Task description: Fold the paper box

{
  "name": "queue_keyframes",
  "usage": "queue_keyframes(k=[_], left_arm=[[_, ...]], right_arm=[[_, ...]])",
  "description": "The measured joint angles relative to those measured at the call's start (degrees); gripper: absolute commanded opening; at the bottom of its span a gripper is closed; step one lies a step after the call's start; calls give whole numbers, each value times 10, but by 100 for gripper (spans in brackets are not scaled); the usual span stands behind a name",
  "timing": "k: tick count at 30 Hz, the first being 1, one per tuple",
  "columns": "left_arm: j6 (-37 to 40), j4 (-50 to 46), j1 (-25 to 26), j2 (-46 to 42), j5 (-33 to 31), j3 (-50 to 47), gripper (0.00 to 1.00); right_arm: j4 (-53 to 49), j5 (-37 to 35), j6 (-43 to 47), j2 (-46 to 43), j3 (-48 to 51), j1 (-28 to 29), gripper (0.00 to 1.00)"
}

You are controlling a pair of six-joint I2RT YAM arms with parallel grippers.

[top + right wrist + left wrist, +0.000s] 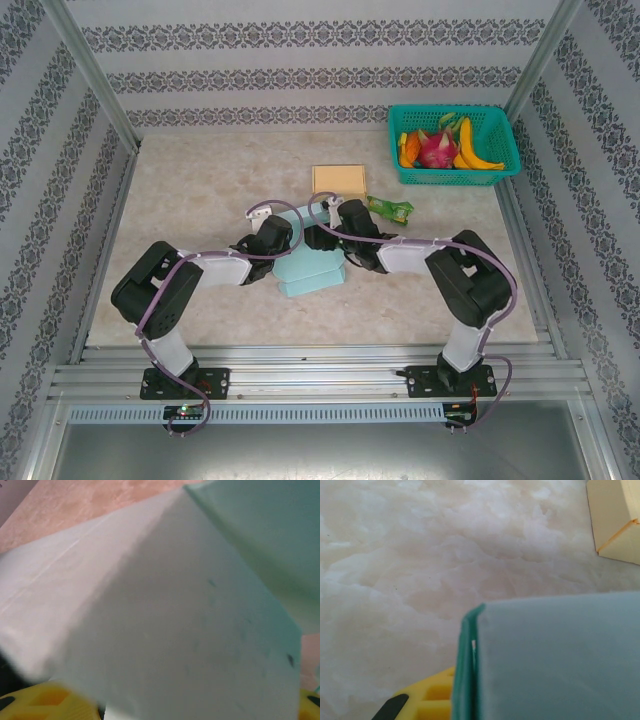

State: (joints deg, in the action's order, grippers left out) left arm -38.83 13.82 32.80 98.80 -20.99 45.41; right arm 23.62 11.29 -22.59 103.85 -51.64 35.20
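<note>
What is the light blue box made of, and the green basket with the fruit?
The light blue box looks like thin matte card or paper: the left wrist view shows flat sheets doubled at a folded edge. The green basket looks like moulded plastic, judging by its even lattice walls.

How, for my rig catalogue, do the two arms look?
Both the left arm and right arm have black joints and white link shells, with a purple cable looping along each. Black bases sit on an aluminium rail. The tool fingers are yellow plastic with black tips.
</note>
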Motion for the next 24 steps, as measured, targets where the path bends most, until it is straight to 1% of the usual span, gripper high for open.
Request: queue_keyframes(k=[4, 10, 12, 20, 23, 24], left_arm=[[1, -4, -3, 0, 0, 0, 0], [2, -6, -3, 0, 0, 0, 0], [2, -5, -3, 0, 0, 0, 0], [13, 0, -13, 0, 17, 0, 0], [24, 9, -20, -2, 24, -3, 0], [30, 15, -22, -4, 28, -6, 0]], right_arm=[[8, 0, -6, 19, -5, 3, 59], [10, 1, -3, 10, -2, 3, 58], [1, -3, 7, -14, 10, 5, 59], [-61, -42, 67, -170, 66, 10, 59], [-88, -61, 106, -229, 88, 10, 61], [-97, -69, 124, -249, 95, 10, 62]])
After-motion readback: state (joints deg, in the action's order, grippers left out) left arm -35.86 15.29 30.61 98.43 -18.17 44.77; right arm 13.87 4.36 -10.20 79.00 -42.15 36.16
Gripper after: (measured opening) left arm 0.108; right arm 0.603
